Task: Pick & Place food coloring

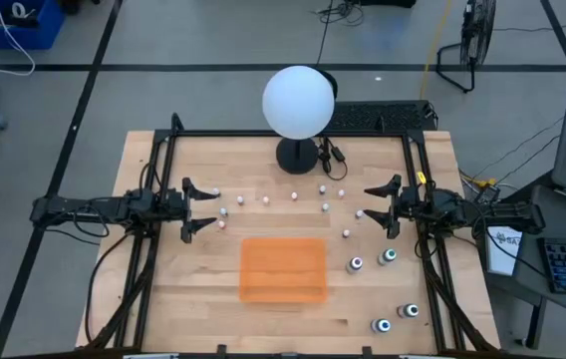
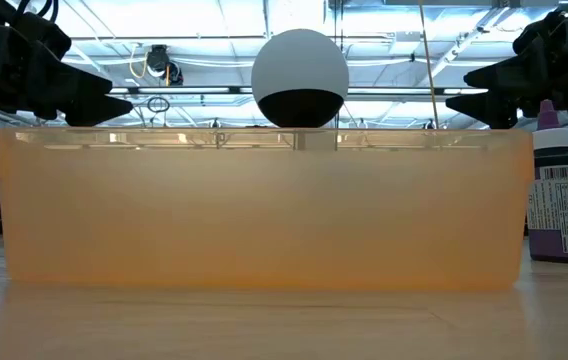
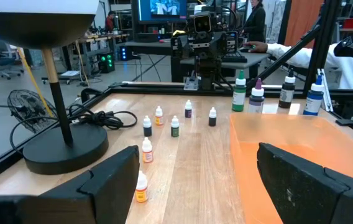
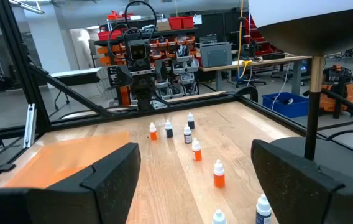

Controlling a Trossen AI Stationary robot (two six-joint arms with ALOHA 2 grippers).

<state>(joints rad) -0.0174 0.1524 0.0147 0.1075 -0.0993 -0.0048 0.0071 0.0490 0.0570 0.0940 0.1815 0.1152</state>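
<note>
Left gripper spread wide, nothing between the fingers, hovering over the wooden table at its left side, just beside the nearest small bottles. Right gripper partly open and empty, over the right side, close to the small bottle nearest it. Food coloring loose on the table: tiny light-capped bottles strung in a rough arc between the two grippers, in front of the globe lamp; four larger dark bottles to the right of the translucent orange tray, two near its upper right corner, two nearer the table's front right. Tray itself central, toward the front edge, no bottles inside
</note>
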